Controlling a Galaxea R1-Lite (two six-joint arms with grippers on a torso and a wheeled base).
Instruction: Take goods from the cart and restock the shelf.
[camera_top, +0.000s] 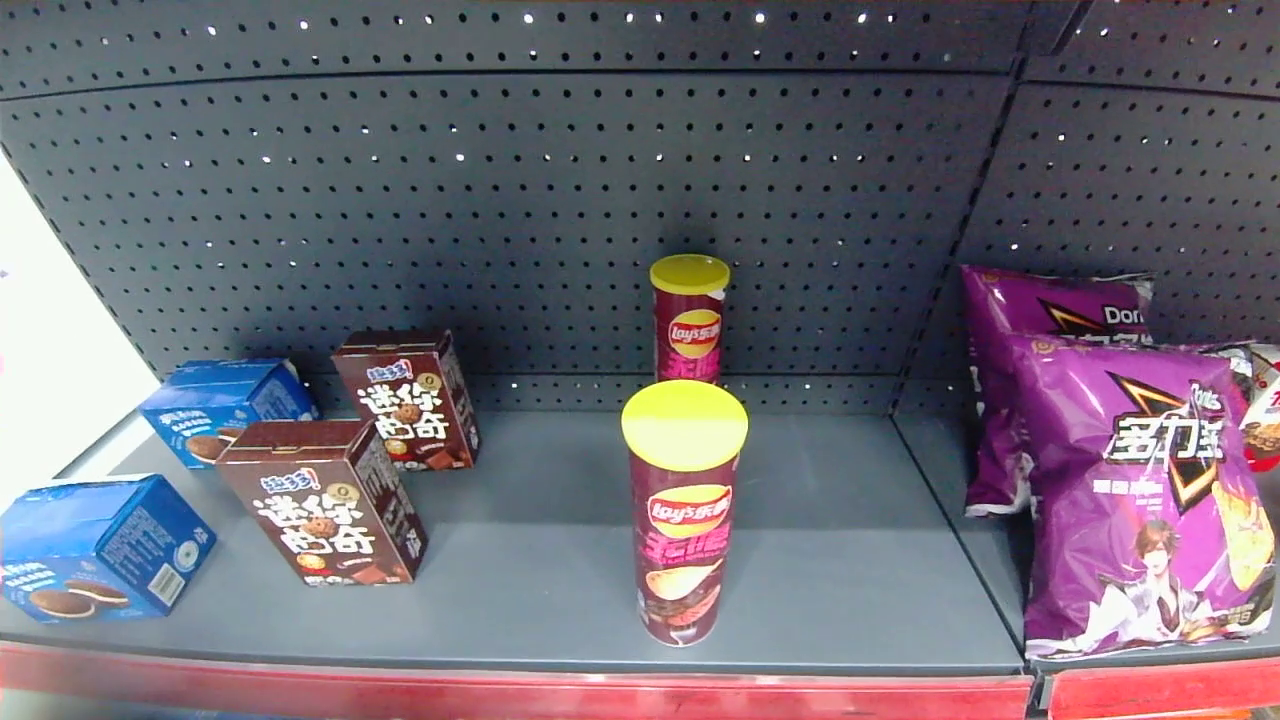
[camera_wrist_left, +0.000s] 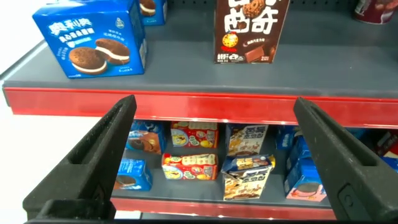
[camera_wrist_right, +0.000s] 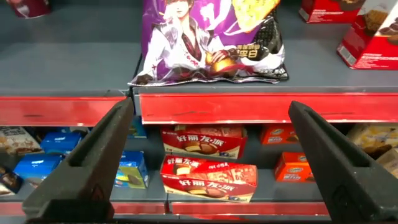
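We see the front chip can (camera_top: 684, 510) on the shelf (camera_top: 850, 580) at 6 o'clock of the back chip can (camera_top: 690, 315), with cookie boxes (camera_top: 330, 500) at 9. Our left gripper (camera_wrist_left: 213, 104) and right gripper (camera_wrist_right: 208, 109) are wide open and empty, so we figure more cart trips remain.

Two cans (camera_top: 685, 510), four boxes (camera_top: 320, 500), two purple bags (camera_top: 1130, 500)
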